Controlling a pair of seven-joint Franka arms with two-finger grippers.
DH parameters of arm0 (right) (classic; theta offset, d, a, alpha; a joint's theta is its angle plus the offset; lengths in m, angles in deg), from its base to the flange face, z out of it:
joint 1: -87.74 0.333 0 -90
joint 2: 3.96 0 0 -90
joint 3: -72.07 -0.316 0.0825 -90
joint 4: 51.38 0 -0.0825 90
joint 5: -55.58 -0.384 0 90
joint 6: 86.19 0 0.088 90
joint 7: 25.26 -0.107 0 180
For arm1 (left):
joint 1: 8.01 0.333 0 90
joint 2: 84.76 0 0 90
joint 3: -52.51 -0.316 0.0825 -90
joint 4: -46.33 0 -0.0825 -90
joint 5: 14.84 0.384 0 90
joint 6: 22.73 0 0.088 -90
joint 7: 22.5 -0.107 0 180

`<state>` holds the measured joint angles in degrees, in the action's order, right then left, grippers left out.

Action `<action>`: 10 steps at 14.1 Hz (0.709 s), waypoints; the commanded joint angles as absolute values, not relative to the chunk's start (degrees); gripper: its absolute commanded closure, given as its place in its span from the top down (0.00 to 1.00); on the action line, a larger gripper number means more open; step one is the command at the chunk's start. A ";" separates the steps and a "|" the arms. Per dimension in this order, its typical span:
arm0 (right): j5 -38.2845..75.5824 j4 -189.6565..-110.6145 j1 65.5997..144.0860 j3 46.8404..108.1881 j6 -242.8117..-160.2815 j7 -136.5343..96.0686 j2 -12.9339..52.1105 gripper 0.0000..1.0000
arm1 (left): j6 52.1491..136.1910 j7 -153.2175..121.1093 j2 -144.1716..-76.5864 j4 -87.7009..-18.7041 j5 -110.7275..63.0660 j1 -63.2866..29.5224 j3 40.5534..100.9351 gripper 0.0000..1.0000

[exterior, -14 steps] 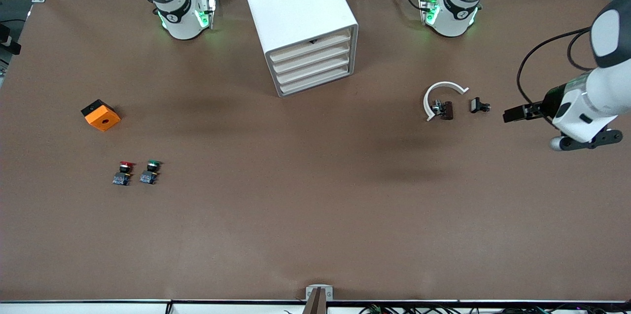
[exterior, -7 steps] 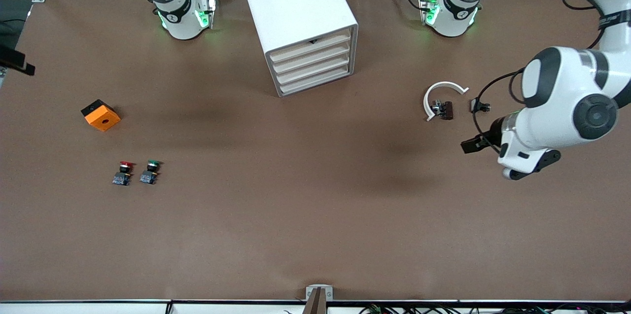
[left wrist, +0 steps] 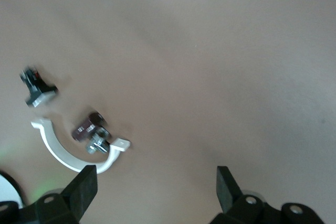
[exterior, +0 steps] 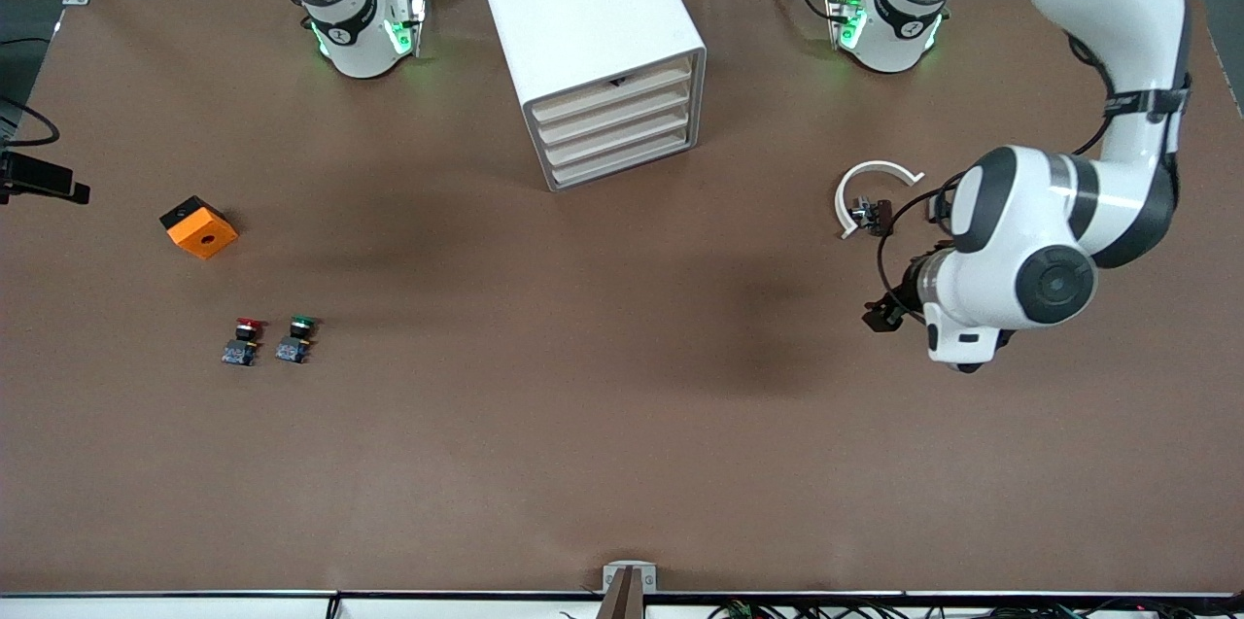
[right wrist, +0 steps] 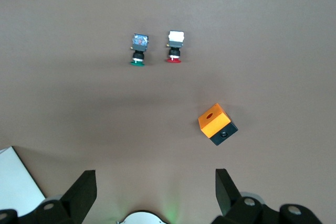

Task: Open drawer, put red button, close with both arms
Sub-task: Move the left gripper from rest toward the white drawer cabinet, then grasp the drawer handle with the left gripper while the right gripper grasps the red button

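Observation:
The red button point(exterior: 245, 339) lies on the table toward the right arm's end, beside a green button point(exterior: 295, 337); both also show in the right wrist view, the red button point(right wrist: 174, 51) and the green button point(right wrist: 138, 50). The white drawer cabinet point(exterior: 588, 36) stands between the two bases with all its drawers point(exterior: 617, 125) shut. My left gripper point(exterior: 880, 316) hangs open and empty over bare table beside a white curved piece point(exterior: 870, 187); its wrist view shows the left gripper point(left wrist: 156, 190) with nothing between its fingers. My right gripper point(right wrist: 155, 192) is open and empty, high over the right arm's end.
An orange block point(exterior: 198, 226) lies farther from the front camera than the buttons. By the white curved piece point(left wrist: 68, 153) lie a dark small part point(exterior: 880, 216) and a black part point(left wrist: 37, 90). The left arm's wrist point(exterior: 1030, 259) hangs over that area.
The left arm has swung in from the table's end, its gripper now by the white curved piece. The right arm's black tip at the view's edge has shifted. Nothing on the table moved.

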<state>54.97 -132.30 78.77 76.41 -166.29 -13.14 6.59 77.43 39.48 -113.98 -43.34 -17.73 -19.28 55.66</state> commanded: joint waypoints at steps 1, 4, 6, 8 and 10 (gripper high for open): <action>58.63 -131.62 78.16 75.76 -167.30 -12.43 7.81 1.00 | 74.14 50.41 -121.47 -37.79 -17.47 -20.84 56.63 1.00; 60.77 -136.87 77.38 75.76 -176.50 -16.72 9.48 1.00 | 68.60 54.75 -125.45 -35.84 -24.74 -20.05 58.31 1.00; 60.77 -141.97 76.93 75.67 -186.07 -17.26 10.71 1.00 | 65.62 54.75 -126.94 -35.93 -30.55 -19.26 58.31 1.00; 58.50 -143.75 75.71 75.58 -192.16 -18.06 14.74 1.00 | 64.02 55.01 -127.73 -35.93 -34.07 -19.26 58.31 1.00; 54.54 -143.84 75.53 75.67 -197.52 -17.88 19.39 1.00 | 63.58 59.12 -128.70 -35.93 -37.41 -18.39 58.31 1.00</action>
<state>57.10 -144.26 76.73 76.48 -194.00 -16.99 15.77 65.60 55.58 -127.30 -37.71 -34.52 -19.44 57.93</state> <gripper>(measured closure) 0.000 0.000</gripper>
